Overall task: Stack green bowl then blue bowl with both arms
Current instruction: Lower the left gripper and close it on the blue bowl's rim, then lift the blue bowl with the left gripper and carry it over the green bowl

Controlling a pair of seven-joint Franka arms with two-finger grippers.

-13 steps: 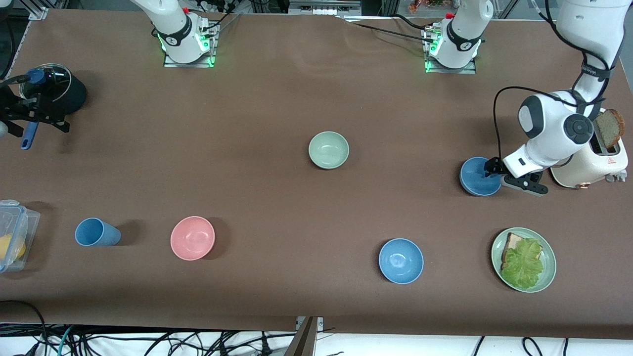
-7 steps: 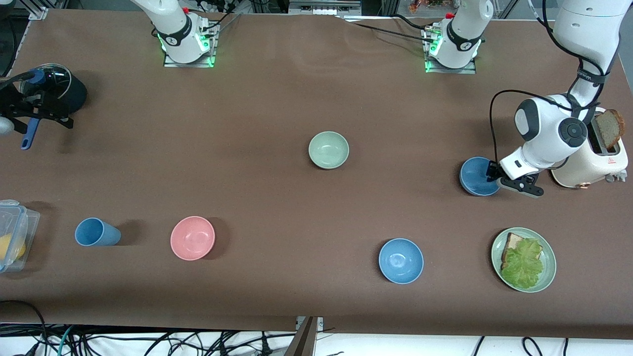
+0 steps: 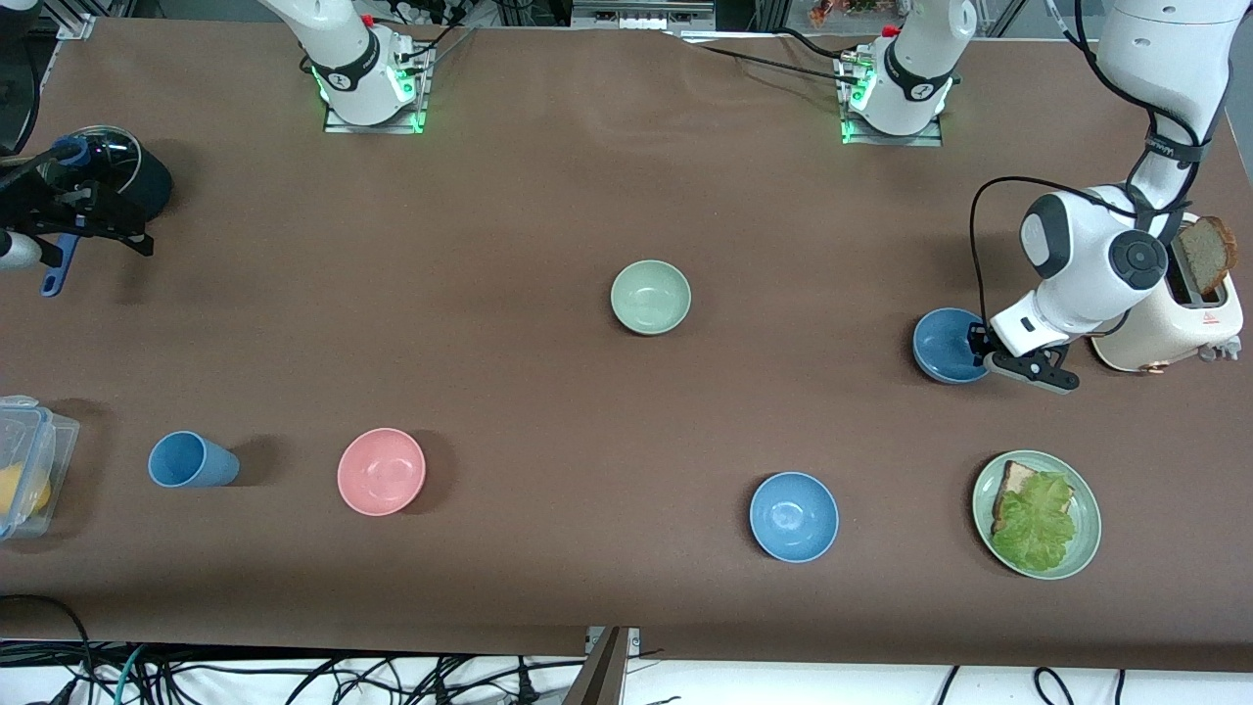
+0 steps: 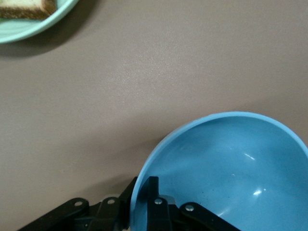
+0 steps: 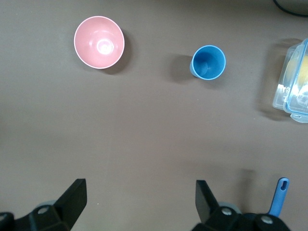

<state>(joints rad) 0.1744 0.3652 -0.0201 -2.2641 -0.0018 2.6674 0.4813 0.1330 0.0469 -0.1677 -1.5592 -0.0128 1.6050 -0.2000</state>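
My left gripper is clamped on the rim of a blue bowl at the left arm's end of the table, just beside the toaster. In the left wrist view one finger sits inside the bowl's wall and the other outside it, pinching the edge, and the bowl looks tilted, its held side raised. A slice of bread stands in the toaster's slot.

My right gripper hangs with its fingers wide apart at the right arm's end of the table, over a dark pot with a blue handle; that arm waits. Its wrist view shows both fingertips spread, one well apart from the other.

The green bowl sits upright near the middle of the table, untouched and apart from everything else. A second blue bowl rests nearer to the front camera, between the green bowl and a green plate carrying bread and lettuce.

Toward the right arm's end, a pink bowl and a blue cup lie beside each other, with a clear plastic box at the table's edge.
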